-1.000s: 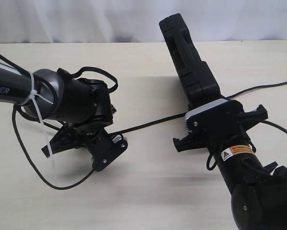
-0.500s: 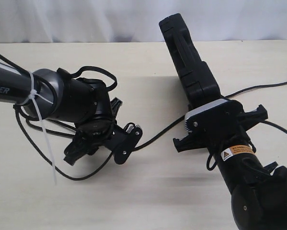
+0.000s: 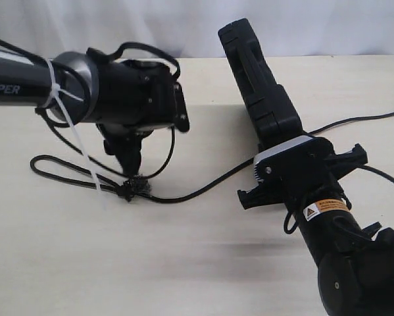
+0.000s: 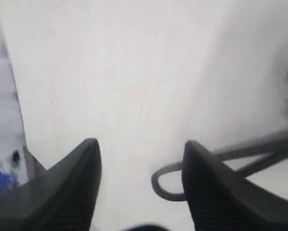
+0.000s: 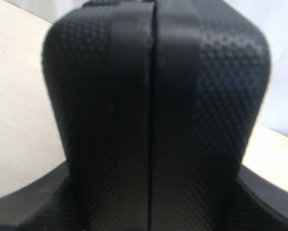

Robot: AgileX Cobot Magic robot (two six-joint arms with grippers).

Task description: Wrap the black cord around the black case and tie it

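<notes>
Toward the table's left edge, your left gripper (image 4: pixel 140 144) gaped; the unheld cord (image 3: pixel 135 188) could slacken. Right gripper (image 3: pixel 282 148) pinched the case (image 3: pixel 252 72).

Quick tally: one case, one cord, two arms.

And here's the count: a single black case (image 3: pixel 259 85) and a single black cord (image 3: pixel 203 184), which carries one tufted knot (image 3: pixel 134 187). There are two robot arms, the left arm (image 3: pixel 25 72) and the right arm (image 3: pixel 354 263), with one gripper apiece: left gripper (image 4: pixel 141 149), right gripper (image 3: pixel 285 148). The left wrist view picks out two fingers (image 4: pixel 76 183) on that gripper. Add one white zip tie (image 3: pixel 72 141), one warning label (image 3: pixel 325 207) and one table (image 3: pixel 183 263). The cord seems to make one loop, though the left arm hides part of it.
</notes>
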